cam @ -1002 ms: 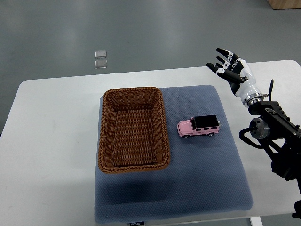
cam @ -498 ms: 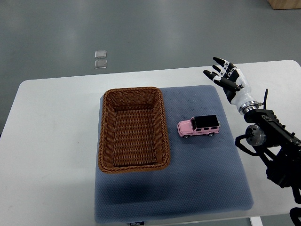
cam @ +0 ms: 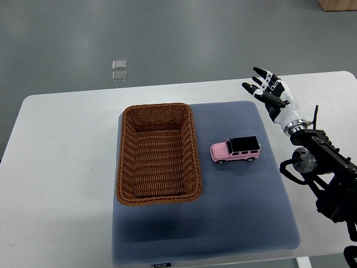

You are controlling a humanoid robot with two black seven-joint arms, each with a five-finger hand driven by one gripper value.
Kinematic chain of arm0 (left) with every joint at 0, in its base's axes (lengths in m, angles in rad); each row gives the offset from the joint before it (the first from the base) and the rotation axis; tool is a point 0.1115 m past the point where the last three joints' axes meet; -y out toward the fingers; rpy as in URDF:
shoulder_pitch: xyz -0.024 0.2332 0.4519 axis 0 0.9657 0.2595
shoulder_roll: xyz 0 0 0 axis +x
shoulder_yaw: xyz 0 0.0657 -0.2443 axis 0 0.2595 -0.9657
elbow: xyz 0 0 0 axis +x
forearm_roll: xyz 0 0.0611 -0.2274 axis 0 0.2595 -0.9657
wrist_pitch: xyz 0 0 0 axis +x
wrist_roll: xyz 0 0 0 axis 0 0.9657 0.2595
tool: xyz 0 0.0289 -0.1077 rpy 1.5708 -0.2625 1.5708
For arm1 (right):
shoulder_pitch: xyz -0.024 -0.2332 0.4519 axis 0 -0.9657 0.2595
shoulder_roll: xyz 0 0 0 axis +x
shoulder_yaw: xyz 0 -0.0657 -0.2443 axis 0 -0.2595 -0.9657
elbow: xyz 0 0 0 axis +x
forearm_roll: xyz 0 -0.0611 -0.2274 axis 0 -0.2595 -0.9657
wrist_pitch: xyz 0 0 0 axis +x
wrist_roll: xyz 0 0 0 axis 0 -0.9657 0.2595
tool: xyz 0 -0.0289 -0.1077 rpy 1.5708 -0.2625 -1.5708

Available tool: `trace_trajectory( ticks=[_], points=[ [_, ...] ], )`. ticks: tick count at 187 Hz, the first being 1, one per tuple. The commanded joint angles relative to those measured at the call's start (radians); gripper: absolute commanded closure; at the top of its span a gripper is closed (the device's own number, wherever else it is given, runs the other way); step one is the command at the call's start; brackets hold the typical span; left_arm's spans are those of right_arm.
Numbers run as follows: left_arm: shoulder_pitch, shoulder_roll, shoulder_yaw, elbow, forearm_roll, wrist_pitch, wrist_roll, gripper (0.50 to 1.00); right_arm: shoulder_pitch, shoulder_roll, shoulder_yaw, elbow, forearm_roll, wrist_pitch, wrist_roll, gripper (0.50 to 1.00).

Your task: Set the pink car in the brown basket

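Note:
The pink car [cam: 236, 150], a toy jeep with a black roof, stands on the blue-grey mat [cam: 245, 201] just right of the brown basket [cam: 126, 167]. The woven basket holds nothing. My right hand [cam: 266, 89] hovers above and to the right of the car, over the mat's far right corner, fingers spread and holding nothing. It is well apart from the car. The left arm does not show.
The white table [cam: 61, 167] carries the mat. Two small clear squares [cam: 119, 70] lie on the grey floor beyond the table. My right arm's black forearm [cam: 329, 178] fills the right edge.
My right hand came down and to the left over the first half second, closer to the mat's corner. Since then it has barely moved. Car and basket are unmoved.

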Motion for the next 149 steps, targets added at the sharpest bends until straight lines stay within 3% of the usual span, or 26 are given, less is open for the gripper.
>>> trace_trajectory(
  ticks=[1, 89, 123, 149],
  points=[
    [0.0, 0.0, 0.0, -0.001, 0.0, 0.0, 0.0, 0.5, 0.001, -0.001, 0.0, 0.0, -0.003, 0.0, 0.002, 0.579],
    [0.0, 0.0, 0.0, 0.002, 0.0, 0.0, 0.0, 0.5, 0.002, -0.012, -0.014, 0.006, -0.02, 0.014, 0.006, 0.579],
    [0.0, 0.0, 0.002, 0.0, 0.0, 0.001, 0.0, 0.5, 0.01, -0.063, -0.031, 0.006, -0.145, 0.097, 0.017, 0.581],
    [0.0, 0.0, 0.003, 0.002, 0.0, 0.0, 0.0, 0.5, 0.017, -0.15, -0.086, 0.02, -0.303, 0.178, 0.077, 0.581]
  ],
)
